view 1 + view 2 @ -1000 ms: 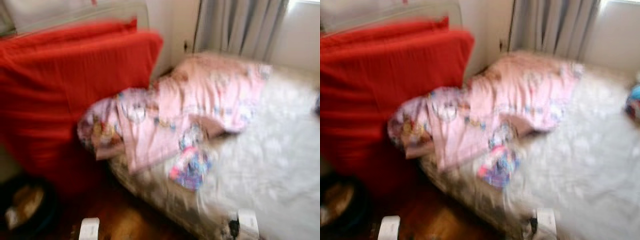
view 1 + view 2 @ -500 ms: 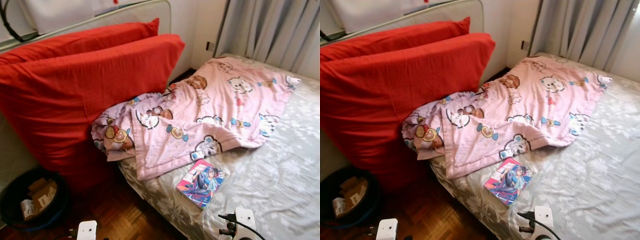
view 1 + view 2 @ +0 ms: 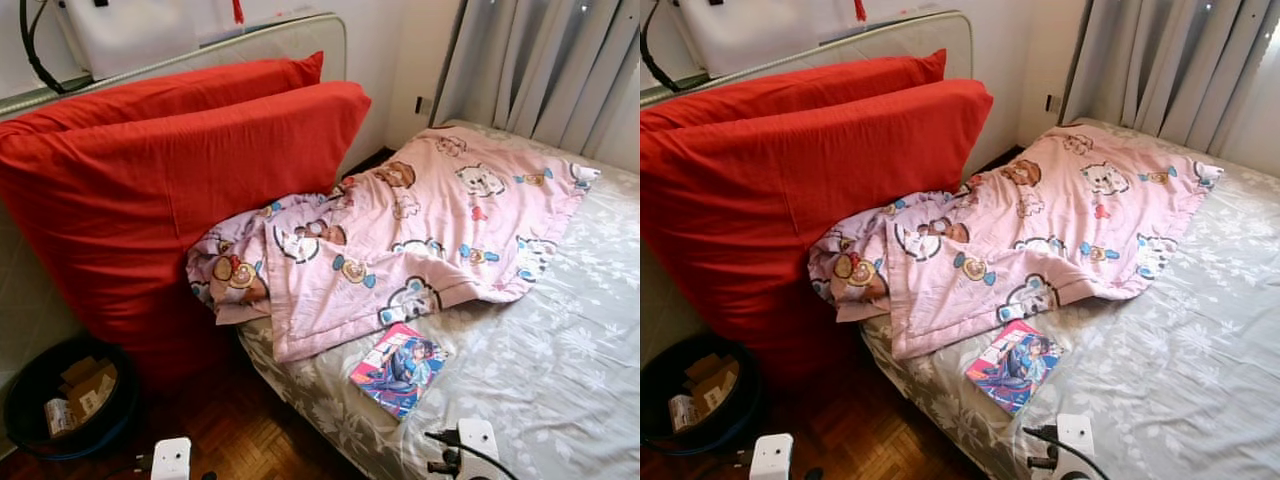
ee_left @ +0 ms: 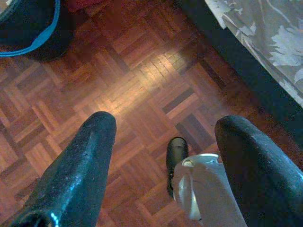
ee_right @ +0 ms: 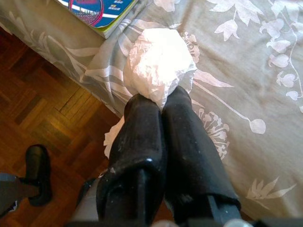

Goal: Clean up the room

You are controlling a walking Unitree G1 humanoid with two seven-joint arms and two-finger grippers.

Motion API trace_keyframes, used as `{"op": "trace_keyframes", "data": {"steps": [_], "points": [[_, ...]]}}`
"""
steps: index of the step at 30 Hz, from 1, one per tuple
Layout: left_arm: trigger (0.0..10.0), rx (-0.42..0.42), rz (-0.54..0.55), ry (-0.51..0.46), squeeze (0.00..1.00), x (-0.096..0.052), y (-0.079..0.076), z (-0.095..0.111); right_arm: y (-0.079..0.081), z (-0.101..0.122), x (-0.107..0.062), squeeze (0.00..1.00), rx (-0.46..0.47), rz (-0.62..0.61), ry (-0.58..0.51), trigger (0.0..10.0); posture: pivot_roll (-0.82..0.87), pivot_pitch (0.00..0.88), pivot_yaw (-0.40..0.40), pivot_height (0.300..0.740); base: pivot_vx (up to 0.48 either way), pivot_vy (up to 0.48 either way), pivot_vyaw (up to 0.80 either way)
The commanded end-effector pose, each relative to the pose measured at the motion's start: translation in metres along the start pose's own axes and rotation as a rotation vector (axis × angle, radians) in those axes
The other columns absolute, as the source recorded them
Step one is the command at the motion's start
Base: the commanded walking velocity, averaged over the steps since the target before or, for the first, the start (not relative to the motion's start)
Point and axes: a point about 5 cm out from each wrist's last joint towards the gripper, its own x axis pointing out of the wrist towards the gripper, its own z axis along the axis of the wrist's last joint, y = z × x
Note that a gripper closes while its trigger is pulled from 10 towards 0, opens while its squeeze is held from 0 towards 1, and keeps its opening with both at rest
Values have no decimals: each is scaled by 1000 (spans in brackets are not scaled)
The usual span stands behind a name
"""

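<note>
right gripper [image 5: 158,101] pinching crumpled tissue [image 5: 158,64] | above bed [image 5: 265,71] edge

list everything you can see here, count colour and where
pillows: 2, red, propped upright against the headboard
blanket: 1, pink with cartoon print, rumpled across the bed
bed sheet: 1, grey floral, covering the mattress
book: 1, colourful cover, on the sheet near the bed edge
bin: 1, dark with blue rim, on the wood floor beside the pillows, cardboard inside
curtains: grey, behind the bed
crumpled tissue: 1, white, pinched by the right gripper
left gripper: open, above the floor
right gripper: shut on the tissue, over the bed edge
</note>
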Motion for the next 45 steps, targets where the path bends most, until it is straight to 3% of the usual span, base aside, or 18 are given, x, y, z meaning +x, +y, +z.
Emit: {"op": "trace_keyframes", "data": {"steps": [1, 12, 16, 26, 45], "points": [[10000, -7, 8, 5, 0, 0, 0, 1, 2, -1, 0, 0, -11, 6, 10, 10000, 11, 64, -7, 740, 0, 0, 0], [10000, -10, 4, -2, 0, 0, -4, 0, 5, 12, 3, 0, -32, 16, -24, 10000, 13, 60, -5, 740, 0, 0, 609], [10000, -2, -4, -4, 0, 0, -7, -1, 6, 1, 0, 0, -5, 16, -8, 10000, 12, 54, -1, 740, 0, 0, 102], [10000, 8, -5, 3, 0, -1, -7, -3, 5, -3, 0, 0, 1, 13, 1, 10000, 16, 41, 1, 740, 0, 0, 0], [10000, 17, -12, 12, 0, -1, -6, -4, 7, -2, 0, 0, -6, 15, 0, 10000, 17, 49, -3, 740, 0, 324, 0]]}}
